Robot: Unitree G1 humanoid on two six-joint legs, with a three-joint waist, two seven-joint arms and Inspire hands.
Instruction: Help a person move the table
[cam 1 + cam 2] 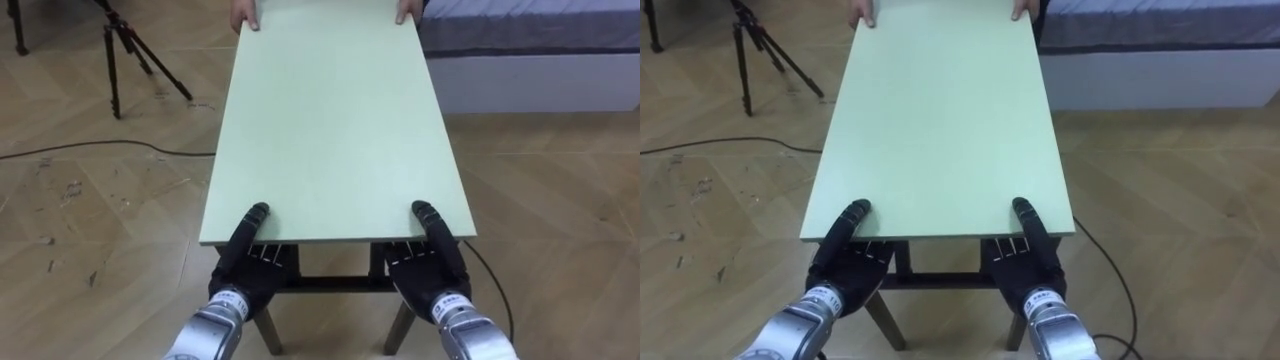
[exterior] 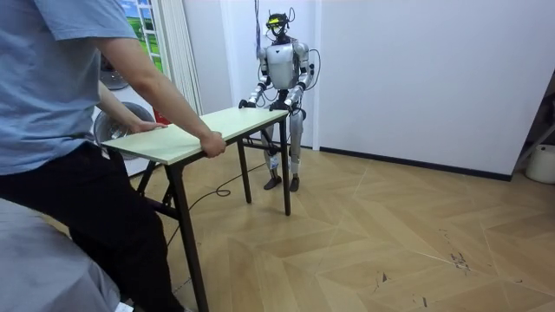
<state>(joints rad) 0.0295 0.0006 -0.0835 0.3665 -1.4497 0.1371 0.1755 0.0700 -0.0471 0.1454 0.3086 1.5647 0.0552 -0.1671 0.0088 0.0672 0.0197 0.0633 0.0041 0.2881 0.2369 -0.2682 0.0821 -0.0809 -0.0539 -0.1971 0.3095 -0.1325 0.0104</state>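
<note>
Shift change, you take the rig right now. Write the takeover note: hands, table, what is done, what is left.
Hands: left hand grips the table at its near edge, thumb on top, fingers under. The right hand grips the same way at the near right corner.
Table: between the robot and a person, who holds the far end.
Done: both ends gripped. Cannot tell whether the legs are off the floor.
Left: the carry. Mind the tripod on the left and the bed on the right.
</note>
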